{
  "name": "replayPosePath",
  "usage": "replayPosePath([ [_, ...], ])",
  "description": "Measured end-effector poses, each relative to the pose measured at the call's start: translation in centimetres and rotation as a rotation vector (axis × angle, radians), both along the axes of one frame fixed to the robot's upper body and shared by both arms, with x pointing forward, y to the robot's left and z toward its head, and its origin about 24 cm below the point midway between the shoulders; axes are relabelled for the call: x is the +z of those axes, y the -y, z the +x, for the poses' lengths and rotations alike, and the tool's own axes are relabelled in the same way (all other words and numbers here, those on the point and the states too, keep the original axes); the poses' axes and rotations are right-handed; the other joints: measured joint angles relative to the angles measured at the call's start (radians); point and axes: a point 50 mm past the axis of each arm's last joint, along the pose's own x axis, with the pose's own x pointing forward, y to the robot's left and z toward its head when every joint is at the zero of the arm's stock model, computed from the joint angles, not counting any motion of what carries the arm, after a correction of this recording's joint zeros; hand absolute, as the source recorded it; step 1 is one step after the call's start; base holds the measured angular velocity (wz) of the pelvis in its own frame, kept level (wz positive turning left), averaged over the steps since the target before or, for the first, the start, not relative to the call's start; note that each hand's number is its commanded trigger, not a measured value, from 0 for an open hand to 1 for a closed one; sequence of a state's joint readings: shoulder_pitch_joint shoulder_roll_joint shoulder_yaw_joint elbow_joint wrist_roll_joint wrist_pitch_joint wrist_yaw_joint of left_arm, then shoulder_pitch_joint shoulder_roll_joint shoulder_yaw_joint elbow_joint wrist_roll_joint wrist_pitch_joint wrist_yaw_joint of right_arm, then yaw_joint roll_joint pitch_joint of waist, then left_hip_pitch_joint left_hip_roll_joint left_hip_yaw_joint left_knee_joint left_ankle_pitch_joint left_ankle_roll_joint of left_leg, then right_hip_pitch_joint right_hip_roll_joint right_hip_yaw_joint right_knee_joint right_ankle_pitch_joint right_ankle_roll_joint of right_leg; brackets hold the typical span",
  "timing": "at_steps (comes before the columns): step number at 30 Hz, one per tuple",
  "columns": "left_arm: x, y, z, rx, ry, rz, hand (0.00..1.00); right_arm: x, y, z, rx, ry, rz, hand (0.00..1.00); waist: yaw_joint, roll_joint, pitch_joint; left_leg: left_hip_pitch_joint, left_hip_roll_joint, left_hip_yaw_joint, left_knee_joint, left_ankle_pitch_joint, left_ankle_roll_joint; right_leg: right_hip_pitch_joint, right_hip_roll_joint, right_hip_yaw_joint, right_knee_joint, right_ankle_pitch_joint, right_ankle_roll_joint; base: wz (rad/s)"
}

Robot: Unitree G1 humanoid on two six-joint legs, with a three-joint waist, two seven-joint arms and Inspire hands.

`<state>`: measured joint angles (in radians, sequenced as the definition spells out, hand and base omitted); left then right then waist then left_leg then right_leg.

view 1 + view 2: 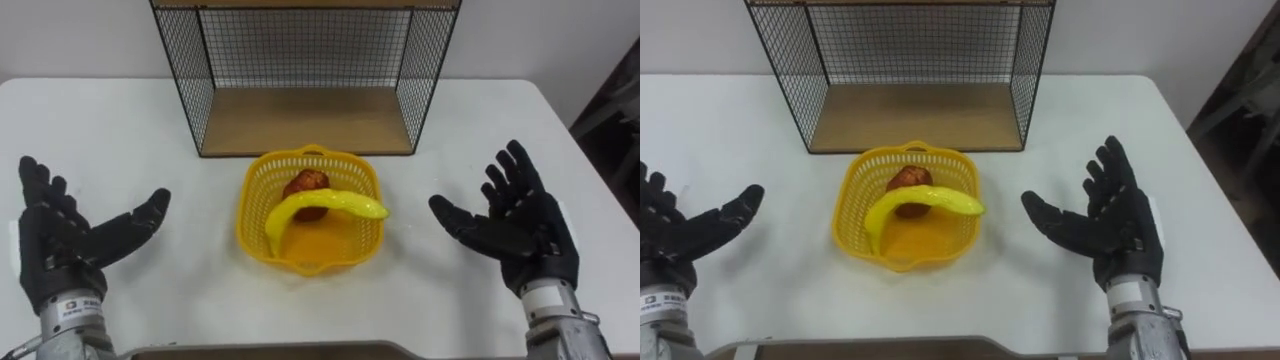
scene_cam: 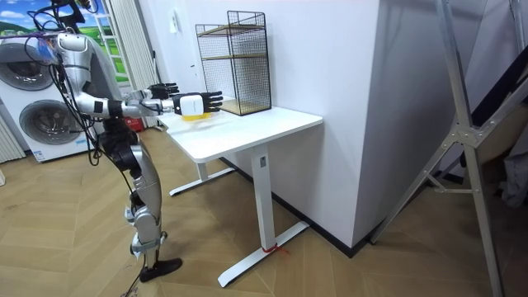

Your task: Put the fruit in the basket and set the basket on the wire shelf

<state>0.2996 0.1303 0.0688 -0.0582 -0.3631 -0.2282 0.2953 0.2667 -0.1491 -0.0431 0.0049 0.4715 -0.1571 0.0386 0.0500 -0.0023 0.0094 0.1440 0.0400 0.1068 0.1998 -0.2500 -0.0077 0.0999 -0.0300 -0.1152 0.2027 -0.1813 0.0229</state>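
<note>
On the white table [image 1: 120,130] the yellow basket [image 1: 254,215] holds a banana [image 1: 330,204] and a reddish fruit [image 1: 306,183], just before the wire shelf [image 1: 305,120]; left hand [image 1: 60,245] and right hand [image 1: 515,228] flank it, fingers spread, touching nothing

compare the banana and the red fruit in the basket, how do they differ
The banana is yellow, the red fruit dark red. The banana is long and curved, the red fruit round. The banana lies across the front of the red fruit, partly hiding it. Both sit in the yellow basket.
</note>
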Motion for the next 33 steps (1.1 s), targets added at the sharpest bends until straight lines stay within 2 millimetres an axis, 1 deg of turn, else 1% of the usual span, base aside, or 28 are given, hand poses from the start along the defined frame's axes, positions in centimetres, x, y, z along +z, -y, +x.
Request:
replayPosePath([
  [5, -0.2, 0.6, 0.1, -0.057, -0.005, -0.006, 0.0, 0.1, -0.7, 0.4, 0.046, 0.01, 0.005, 0.0, -0.003, 0.008, -0.0035, 0.001, 0.001, 0.0, 0.001, 0.0, 0.0, -0.004, 0.001, 0.001, 0.003, 0.0, -0.001, 0.0],
  [7, -0.4, 0.9, 0.2, -0.079, -0.007, -0.011, 0.0, 0.0, -0.9, 0.4, 0.063, 0.007, 0.008, 0.0, -0.004, 0.011, -0.0027, 0.001, 0.001, 0.0, 0.001, 0.0, 0.0, -0.002, 0.001, 0.0, 0.004, 0.001, -0.001, 0.0],
  [12, -1.5, 2.0, 0.2, -0.159, -0.057, -0.048, 0.0, -0.1, -2.1, 0.9, 0.117, 0.009, 0.022, 0.0, -0.013, 0.014, -0.0011, 0.002, 0.002, -0.001, -0.001, 0.0, 0.0, 0.001, 0.003, 0.003, 0.006, 0.002, -0.002, 0.0],
  [16, -2.0, 3.2, 0.6, -0.238, -0.075, -0.067, 0.0, -0.4, -3.0, 1.6, 0.172, 0.001, 0.022, 0.0, -0.016, 0.014, -0.0002, -0.001, 0.003, 0.0, -0.002, 0.0, 0.0, -0.002, 0.004, 0.003, 0.004, 0.004, -0.003, 0.0],
  [19, -2.6, 3.9, 0.8, -0.276, -0.1, -0.076, 0.0, -0.9, -3.5, 1.7, 0.199, -0.024, 0.027, 0.0, -0.017, 0.014, 0.0, -0.009, 0.003, 0.0, -0.001, 0.0, 0.0, -0.01, 0.004, 0.002, 0.004, 0.004, -0.003, 0.0],
  [26, -2.7, 5.4, 1.0, -0.368, -0.1, -0.088, 0.0, -1.1, -4.8, 1.6, 0.26, -0.03, 0.038, 0.0, -0.016, 0.012, 0.0012, -0.015, 0.003, 0.0, 0.004, 0.0, 0.0, -0.019, 0.003, 0.002, 0.003, 0.004, -0.003, 0.0],
  [33, -2.8, 6.2, 0.9, -0.42, -0.1, -0.095, 0.0, -1.1, -5.1, 1.6, 0.283, -0.026, 0.038, 0.0, -0.02, 0.006, 0.0052, -0.018, 0.003, -0.001, 0.004, 0.0, 0.0, -0.016, 0.003, 0.003, 0.002, 0.004, -0.003, 0.0],
])
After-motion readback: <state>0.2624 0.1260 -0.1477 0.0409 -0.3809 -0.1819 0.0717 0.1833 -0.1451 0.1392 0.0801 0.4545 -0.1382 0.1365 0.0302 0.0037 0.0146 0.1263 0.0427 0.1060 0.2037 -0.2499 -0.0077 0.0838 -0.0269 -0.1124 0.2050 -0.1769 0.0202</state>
